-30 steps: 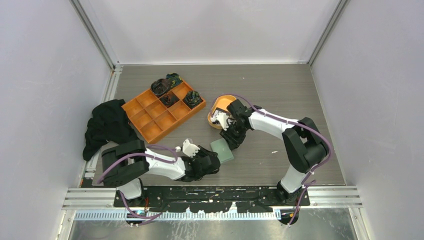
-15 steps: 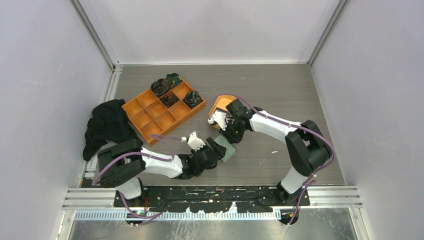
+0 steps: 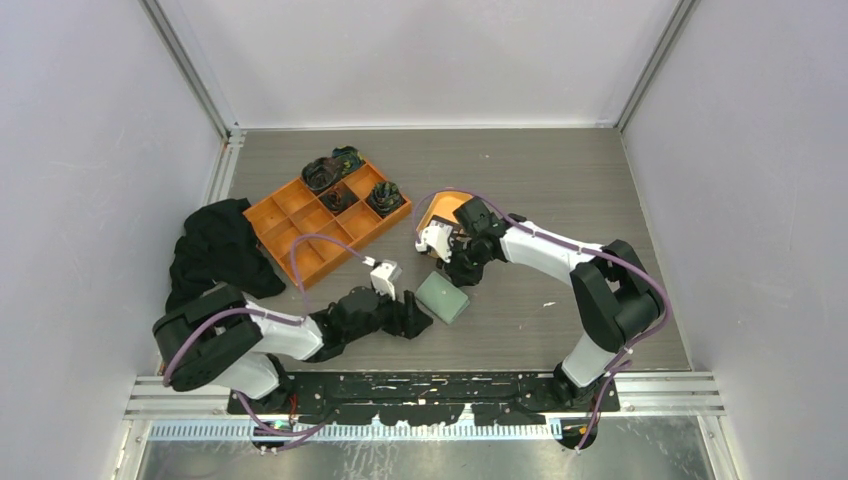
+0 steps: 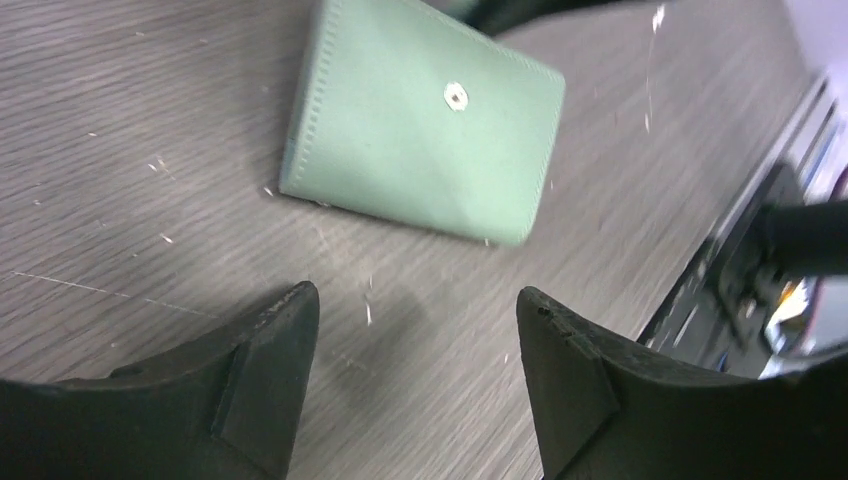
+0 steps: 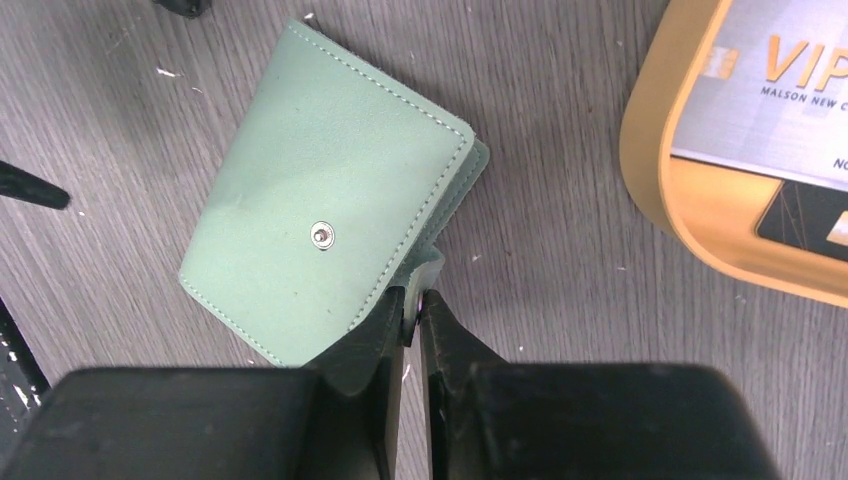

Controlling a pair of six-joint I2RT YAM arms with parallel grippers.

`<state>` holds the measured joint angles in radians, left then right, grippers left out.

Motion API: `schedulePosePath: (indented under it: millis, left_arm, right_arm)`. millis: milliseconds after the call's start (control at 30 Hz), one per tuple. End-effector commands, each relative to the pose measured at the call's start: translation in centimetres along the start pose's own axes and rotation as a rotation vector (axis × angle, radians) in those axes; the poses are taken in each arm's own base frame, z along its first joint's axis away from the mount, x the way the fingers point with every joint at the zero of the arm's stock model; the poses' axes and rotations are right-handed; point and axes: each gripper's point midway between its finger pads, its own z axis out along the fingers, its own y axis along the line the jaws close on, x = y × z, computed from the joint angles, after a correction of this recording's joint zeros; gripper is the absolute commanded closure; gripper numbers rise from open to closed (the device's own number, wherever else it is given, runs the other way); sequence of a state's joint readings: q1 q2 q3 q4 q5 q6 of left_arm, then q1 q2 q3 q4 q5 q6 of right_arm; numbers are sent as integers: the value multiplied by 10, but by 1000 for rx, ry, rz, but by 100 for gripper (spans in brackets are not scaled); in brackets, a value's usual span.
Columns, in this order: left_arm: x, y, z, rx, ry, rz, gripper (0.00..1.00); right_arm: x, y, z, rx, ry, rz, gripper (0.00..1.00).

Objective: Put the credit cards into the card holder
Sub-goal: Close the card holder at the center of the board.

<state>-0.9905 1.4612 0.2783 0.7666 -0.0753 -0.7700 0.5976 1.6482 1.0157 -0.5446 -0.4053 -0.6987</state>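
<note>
1. The right gripper (image 5: 412, 302) has its jaws pressed together on the closing tab (image 5: 426, 268) of the card holder (image 5: 320, 240). The folded card holder lies just ahead of the fingertips.
2. The left gripper (image 4: 410, 325) has its jaws spread apart and holds nothing. The card holder lies just beyond them.
3. The credit cards (image 5: 770, 110) lie in the orange dish (image 5: 648, 150), beside the right gripper.
</note>
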Motion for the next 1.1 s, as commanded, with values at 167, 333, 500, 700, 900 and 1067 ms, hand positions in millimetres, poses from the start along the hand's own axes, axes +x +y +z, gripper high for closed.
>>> schedulePosePath:
  millis: [167, 333, 500, 700, 900, 1067]
  left_arm:
    - [-9, 4, -40, 95, -29, 410, 19]
    - [-16, 4, -55, 93, -83, 350, 9]
    - [-15, -1, -60, 123, -98, 295, 8]
    - [-8, -8, -59, 164, -75, 221, 10]
    - [-5, -4, -50, 150, -69, 160, 17]
    - [-4, 2, -35, 102, -51, 96, 19]
  right_arm:
    - [-25, 5, -3, -53, -132, -134, 83]
    - [-34, 7, -1, -84, -168, -201, 83]
    - [-33, 10, 6, -112, -155, -313, 83]
    - [-37, 19, 12, -128, -153, -445, 80]
    - [-39, 21, 14, -125, -147, -472, 79]
    - [-41, 24, 13, -133, -152, -486, 79]
